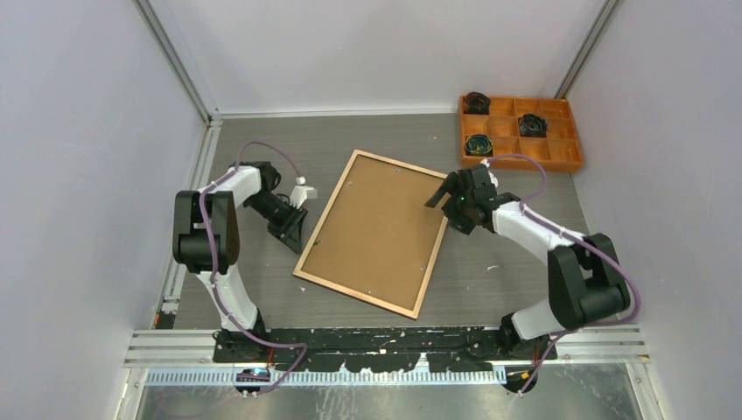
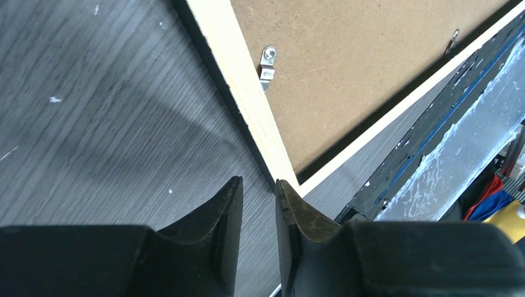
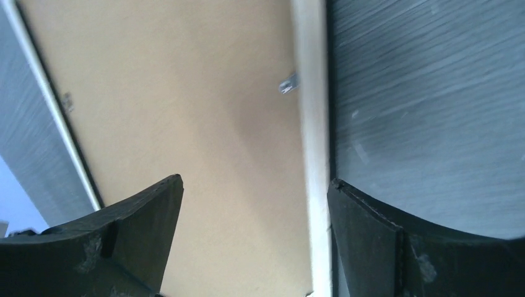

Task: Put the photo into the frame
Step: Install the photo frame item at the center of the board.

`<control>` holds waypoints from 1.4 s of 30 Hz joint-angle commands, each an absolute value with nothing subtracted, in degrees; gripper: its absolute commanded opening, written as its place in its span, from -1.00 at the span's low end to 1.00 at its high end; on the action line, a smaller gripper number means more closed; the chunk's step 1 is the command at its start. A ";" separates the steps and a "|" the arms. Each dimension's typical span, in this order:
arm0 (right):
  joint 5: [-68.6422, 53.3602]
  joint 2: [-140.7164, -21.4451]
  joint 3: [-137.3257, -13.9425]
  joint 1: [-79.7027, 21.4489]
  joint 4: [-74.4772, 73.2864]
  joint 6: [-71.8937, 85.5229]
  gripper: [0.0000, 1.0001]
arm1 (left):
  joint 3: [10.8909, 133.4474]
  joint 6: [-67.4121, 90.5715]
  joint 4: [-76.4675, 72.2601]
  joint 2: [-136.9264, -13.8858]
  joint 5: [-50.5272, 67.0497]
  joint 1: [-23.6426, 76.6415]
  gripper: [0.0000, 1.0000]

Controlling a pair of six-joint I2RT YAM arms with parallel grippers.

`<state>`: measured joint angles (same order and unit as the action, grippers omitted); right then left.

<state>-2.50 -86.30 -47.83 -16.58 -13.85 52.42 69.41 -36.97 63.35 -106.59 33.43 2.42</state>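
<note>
The frame [image 1: 354, 295] lies back up and tilted in the middle of the table, with a plain brown backing panel [image 1: 376, 229] filling it. The photo is not in view. My left gripper [image 1: 297, 234] sits low on the table just off the frame's left edge, its jaws almost shut with a thin gap and nothing between them [image 2: 259, 182]. The frame's pale rim [image 2: 247, 99] runs just past the fingertips. My right gripper [image 1: 440, 194] is open over the frame's right edge near the far corner. Its jaws [image 3: 255, 182] straddle the rim [image 3: 309, 124] and panel [image 3: 186, 111].
An orange compartment tray [image 1: 525, 164] with dark coiled items stands at the back right. Small metal clips [image 2: 267, 62] hold the panel along the rim; one also shows in the right wrist view [image 3: 288, 83]. White walls enclose the table. The black base rail [image 1: 385, 337] runs along the near edge.
</note>
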 commanded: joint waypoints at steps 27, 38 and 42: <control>-1.08 -116.06 -74.18 -56.46 7.44 69.90 0.48 | 71.98 -37.45 63.51 -110.99 37.35 1.47 -0.70; -2.41 -118.27 -74.86 -56.76 9.09 71.90 0.45 | 71.72 -37.36 63.24 -110.91 37.35 1.49 -0.75; -2.39 -119.86 -76.08 -56.71 9.30 72.24 0.43 | 71.72 -37.34 63.24 -110.88 37.22 1.49 -0.76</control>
<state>-2.61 -118.26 -73.65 -56.53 7.70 71.16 71.18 -36.93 63.46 -111.00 35.90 1.50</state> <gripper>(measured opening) 0.721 0.124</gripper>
